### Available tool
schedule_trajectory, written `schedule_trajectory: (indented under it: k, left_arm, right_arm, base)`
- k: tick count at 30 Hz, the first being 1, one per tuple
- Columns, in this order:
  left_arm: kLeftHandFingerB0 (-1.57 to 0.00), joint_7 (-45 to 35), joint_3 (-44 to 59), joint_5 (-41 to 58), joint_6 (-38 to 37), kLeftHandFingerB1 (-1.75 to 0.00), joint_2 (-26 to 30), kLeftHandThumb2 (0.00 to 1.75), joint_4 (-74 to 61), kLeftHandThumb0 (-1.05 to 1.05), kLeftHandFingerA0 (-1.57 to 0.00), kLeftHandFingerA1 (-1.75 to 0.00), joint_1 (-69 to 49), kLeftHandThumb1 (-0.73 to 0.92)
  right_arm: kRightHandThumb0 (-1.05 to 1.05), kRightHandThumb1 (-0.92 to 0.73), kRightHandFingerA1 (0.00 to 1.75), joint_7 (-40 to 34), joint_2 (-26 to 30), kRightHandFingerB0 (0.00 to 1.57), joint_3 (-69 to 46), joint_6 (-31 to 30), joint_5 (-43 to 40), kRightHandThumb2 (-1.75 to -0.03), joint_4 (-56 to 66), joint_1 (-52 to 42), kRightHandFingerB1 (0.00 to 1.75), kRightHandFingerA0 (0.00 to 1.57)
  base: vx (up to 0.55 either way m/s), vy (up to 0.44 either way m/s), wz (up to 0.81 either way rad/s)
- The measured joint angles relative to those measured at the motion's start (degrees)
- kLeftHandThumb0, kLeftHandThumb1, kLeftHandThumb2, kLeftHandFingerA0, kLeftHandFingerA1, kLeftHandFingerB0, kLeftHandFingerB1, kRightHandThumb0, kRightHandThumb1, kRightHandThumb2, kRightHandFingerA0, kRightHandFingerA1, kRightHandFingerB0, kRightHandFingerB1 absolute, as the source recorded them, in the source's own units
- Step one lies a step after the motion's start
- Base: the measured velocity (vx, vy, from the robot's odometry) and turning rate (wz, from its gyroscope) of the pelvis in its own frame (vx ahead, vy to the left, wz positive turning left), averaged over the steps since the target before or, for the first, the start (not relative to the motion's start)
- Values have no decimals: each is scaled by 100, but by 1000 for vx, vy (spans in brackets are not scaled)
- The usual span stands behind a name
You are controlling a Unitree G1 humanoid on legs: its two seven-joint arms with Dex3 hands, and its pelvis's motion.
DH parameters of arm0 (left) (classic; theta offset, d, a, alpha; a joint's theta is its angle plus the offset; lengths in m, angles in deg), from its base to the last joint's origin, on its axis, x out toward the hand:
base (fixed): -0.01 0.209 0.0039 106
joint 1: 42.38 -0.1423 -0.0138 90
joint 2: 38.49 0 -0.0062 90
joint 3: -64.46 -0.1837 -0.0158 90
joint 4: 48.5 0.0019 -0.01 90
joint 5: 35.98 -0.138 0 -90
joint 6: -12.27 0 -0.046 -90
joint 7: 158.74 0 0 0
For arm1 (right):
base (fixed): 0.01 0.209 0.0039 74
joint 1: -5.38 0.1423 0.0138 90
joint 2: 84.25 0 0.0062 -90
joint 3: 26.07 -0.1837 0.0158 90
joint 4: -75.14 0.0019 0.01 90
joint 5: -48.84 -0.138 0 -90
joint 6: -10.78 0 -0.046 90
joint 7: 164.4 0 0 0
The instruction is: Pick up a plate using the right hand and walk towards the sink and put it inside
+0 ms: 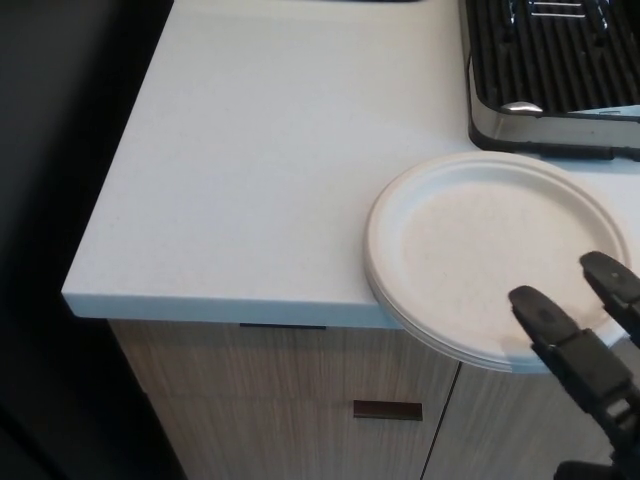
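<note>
A small stack of white paper plates (480,250) lies on the white counter (270,170), its near rim hanging over the counter's front edge. My right hand (585,350) comes in from the lower right with its black fingers (540,312) apart, their tips over the stack's near right rim. It is open and holds nothing. I cannot tell whether the fingertips touch the plate. My left hand does not show, and no sink is visible.
A black dish rack (550,70) on a tray stands at the back right, just behind the plates. Below the counter are wood-grain cabinet fronts with a dark handle (388,410). A dark space lies beyond the counter's left edge.
</note>
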Motion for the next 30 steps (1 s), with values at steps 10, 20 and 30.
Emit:
schedule_trajectory:
  k: [10, 20, 30]
  left_arm:
    - [-92, 1, 23, 11, -151, -154, 9, 175, 122, 4, -104, -168, 17, 56]
    - [-93, 0, 45, 47, -271, -153, 19, 175, 189, 7, -104, -168, 15, 57]
    - [-107, 0, 41, 71, -272, -134, 20, 166, 191, 3, -117, -147, 15, 79]
  right_arm:
    - [-71, -44, 0, -8, 218, 0, 594, -434, 756, -78, -700, 592, 0, 0]
    - [-68, -42, 0, -203, 275, 0, 1086, -931, 1169, -77, -1293, 890, 2, 0]
    - [-59, -34, 9, -569, 312, 0, 1388, -1273, 1269, -70, -1687, 1146, 14, 0]
  base:
    - [0, 0, 0]
    - [0, 0, 0]
    - [0, 0, 0]
